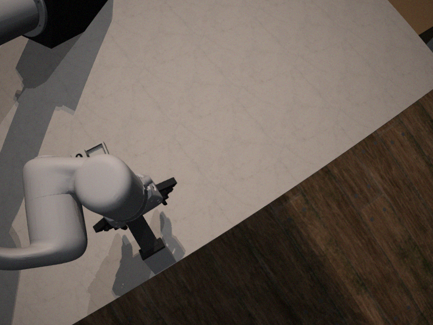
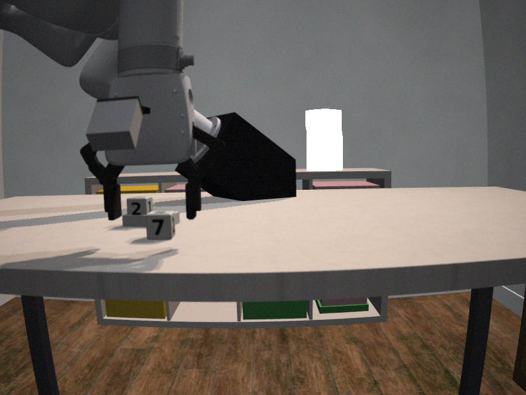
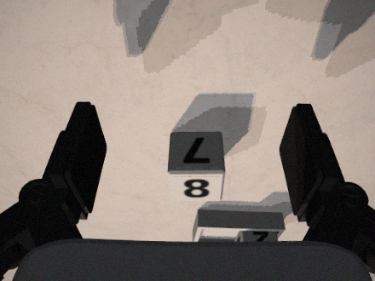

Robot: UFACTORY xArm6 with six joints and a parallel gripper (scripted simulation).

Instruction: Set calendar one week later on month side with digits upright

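Looks like mid-job, one cube out and one still to sort; currently got the gripper wide open, with nothing in hold, above and around the loose cube but not down on it; can't see that cube from the top view, hidden under the arm; can see it on the table in the exterior view, flat, with 7 upright on the near side, and with 8 on top in the wrist view; find the tray just beside, toward 11 o'clock from the loose cube in the exterior view, toward 5 in the wrist one; spot the second cube in there, showing an upright 2, with a free slot toward 2 o'clock of it from the top; can't read the month side, so no calling the target date; would guess at a regrasp or a turn of the loose cube as the step in hand; next, probably go straight down, centre on it, close evenly and lift; watch for closing off-centre and twisting it, or nudging the tray; then slot it in flat and let go.
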